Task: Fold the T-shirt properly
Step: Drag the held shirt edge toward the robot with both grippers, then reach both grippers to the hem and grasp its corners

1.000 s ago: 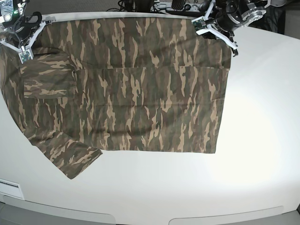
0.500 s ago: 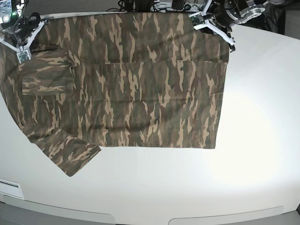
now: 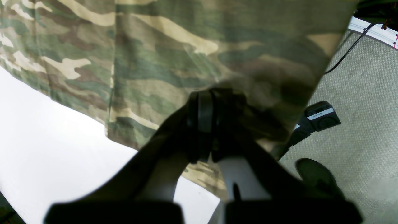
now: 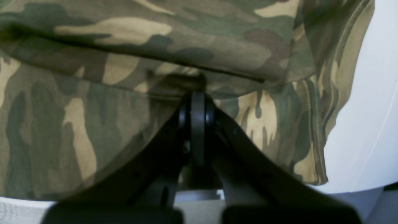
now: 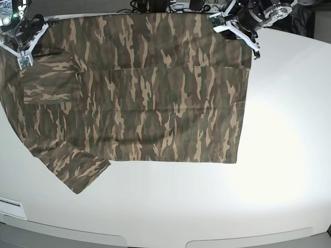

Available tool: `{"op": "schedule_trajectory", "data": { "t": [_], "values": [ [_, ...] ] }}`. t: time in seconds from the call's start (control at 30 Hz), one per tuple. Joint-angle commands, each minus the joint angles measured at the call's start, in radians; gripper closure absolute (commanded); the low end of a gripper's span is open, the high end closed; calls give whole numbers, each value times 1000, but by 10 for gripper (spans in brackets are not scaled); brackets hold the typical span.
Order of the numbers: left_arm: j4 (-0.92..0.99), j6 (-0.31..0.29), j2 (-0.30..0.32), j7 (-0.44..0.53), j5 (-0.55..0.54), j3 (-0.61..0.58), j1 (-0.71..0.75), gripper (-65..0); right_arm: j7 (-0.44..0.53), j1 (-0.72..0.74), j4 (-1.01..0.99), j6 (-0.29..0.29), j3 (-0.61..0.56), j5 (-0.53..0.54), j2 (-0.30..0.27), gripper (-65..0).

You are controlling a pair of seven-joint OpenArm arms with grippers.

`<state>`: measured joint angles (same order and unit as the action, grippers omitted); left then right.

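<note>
— Black jaws of the left gripper (image 3: 206, 124) pressed together, clenched on a fold of the T-shirt (image 3: 174, 53) at its far corner, right at the table edge. Seen from the base as the white-fingered gripper (image 5: 235, 27) at top right.

— And the right gripper (image 4: 197, 124)?

— Clamped too, pinching camouflage cloth (image 4: 124, 93) where a doubled layer hangs over the fingers. In the base view, up at top left (image 5: 21, 39), by the shoulder end.

— Location of the T-shirt (image 5: 139, 88)?

— Spread across the far half of the white table (image 5: 232, 206), hem edge toward the right side, far edge lifted well up at both gripped corners. One short sleeve (image 5: 75, 168) lying flat, angled out toward the near left. Horizontal crease visible across the upper body.

— Beyond the table?

— Grey carpet (image 3: 357, 93) in the left wrist view, with a black cable (image 3: 348, 51) and a dark pedal-like device (image 3: 320, 116) labelled in white, text too small to read.
</note>
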<state>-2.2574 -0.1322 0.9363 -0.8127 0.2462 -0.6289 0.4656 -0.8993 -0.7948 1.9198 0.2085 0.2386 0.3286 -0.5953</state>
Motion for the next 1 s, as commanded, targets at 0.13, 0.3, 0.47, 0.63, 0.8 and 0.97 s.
{"op": "schedule_trajectory", "data": {
  "t": [0.13,0.3,0.47,0.63,0.8,0.97],
  "values": [
    [-16,7,14,3,17,2,2,0,-227,-44,-35,41,-22,38,16,0],
    [-16,69,14,3,105,3,2,0,-219,-41,-35,-5,-22,38,16,0],
    [-16,134,14,13,190,3,-1,0,-131,-39,-12,-50,-22,-14,15,-69],
    [-16,134,14,19,199,5,-1,0,-110,-11,56,-127,-22,-149,15,-93],
    [-16,250,14,21,298,36,-1,0,-110,38,129,-182,-22,-236,15,-93],
    [-17,330,14,58,248,153,-1,0,-103,82,197,-238,-22,-287,16,-112]
  ]
}}
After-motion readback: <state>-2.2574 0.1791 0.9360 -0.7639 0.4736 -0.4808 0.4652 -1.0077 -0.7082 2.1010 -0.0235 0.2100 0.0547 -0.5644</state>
